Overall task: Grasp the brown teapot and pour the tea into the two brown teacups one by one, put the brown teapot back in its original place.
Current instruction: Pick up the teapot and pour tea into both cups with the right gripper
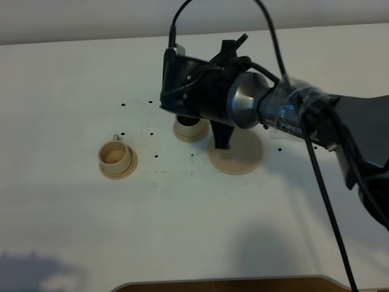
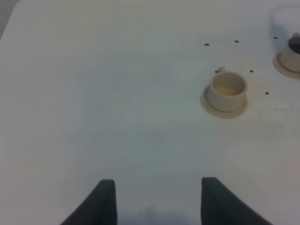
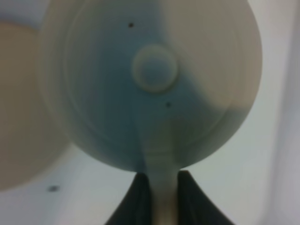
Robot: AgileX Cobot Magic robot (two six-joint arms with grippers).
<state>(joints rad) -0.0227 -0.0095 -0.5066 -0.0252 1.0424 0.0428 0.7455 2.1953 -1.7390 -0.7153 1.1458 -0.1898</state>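
The brown teapot point(image 3: 154, 79) fills the right wrist view, seen lid-on with its knob point(image 3: 154, 68) in the middle. My right gripper point(image 3: 164, 180) is shut on its loop handle point(image 3: 164, 197). In the high view the right arm point(image 1: 243, 100) reaches across the middle and hides the teapot. One teacup point(image 1: 115, 155) stands on its saucer at the left. The second teacup point(image 1: 190, 129) shows partly, under the arm's front end. The wide saucer point(image 1: 240, 157) lies bare just right of it. My left gripper point(image 2: 157, 201) is open over bare table, well short of the left teacup point(image 2: 227, 90).
The white table point(image 1: 182, 231) carries small dark marks around the cups. The right arm's cables point(image 1: 322, 182) hang down over the table's right side. A curved brown edge point(image 1: 225, 283) shows at the front. The second cup point(image 2: 293, 56) sits at the left wrist view's border.
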